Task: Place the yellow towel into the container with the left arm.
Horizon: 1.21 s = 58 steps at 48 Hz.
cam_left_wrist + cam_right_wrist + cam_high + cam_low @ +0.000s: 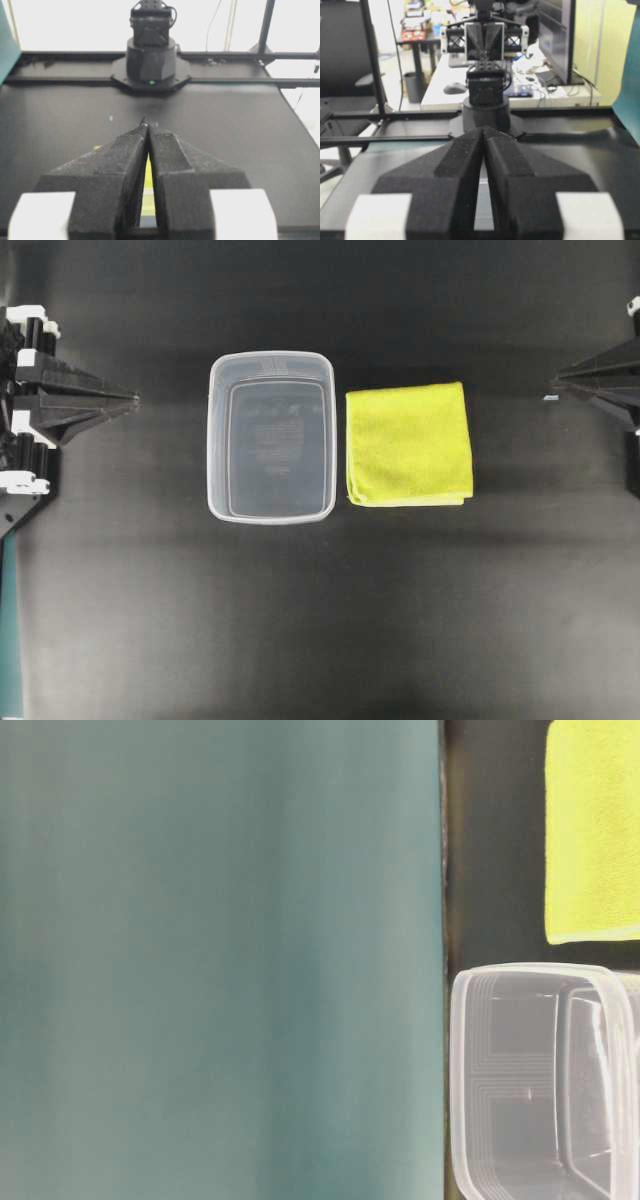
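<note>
Clear plastic container (271,437) sits mid-worktop with nothing in it; there's faint embossed lettering on its base, too blurry to read. Yellow towel (409,444), folded flat, lies just beside its right wall, not quite touching. Left gripper (128,397) by the left edge and right gripper (557,386) by the right edge are both pinched together, holding nothing
</note>
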Available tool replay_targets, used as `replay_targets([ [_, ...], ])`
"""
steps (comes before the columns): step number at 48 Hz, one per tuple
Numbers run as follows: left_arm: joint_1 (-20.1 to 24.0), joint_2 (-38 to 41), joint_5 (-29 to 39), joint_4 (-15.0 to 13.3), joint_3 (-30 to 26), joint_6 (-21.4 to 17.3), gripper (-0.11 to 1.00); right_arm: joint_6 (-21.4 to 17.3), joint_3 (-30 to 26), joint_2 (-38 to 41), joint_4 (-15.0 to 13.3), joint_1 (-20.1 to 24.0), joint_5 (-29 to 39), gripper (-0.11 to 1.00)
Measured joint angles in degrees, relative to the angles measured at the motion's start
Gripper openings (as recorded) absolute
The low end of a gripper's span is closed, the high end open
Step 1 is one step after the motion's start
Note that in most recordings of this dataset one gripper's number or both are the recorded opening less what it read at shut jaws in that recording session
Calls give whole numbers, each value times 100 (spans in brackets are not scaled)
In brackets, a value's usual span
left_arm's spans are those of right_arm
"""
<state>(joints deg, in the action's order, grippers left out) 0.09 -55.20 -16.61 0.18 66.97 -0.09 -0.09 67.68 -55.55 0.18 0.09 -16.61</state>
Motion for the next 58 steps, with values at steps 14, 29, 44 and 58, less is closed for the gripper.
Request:
replay_targets([
  [14, 141, 510, 1582, 220, -949, 598, 0, -325, 0, -70, 123, -158, 123, 0],
  [29, 123, 2065, 3595, 220, -2979, 589, 0, -387, 0, -132, 132, -220, 316, 1],
  [44, 237, 3990, 4772, 229, -4878, 448, 4, -396, 0, -782, 132, -431, 976, 44],
  [58, 272, 5546, 5792, 229, -6372, -229, 80, -396, -97, -1582, 132, -475, 1327, 77],
])
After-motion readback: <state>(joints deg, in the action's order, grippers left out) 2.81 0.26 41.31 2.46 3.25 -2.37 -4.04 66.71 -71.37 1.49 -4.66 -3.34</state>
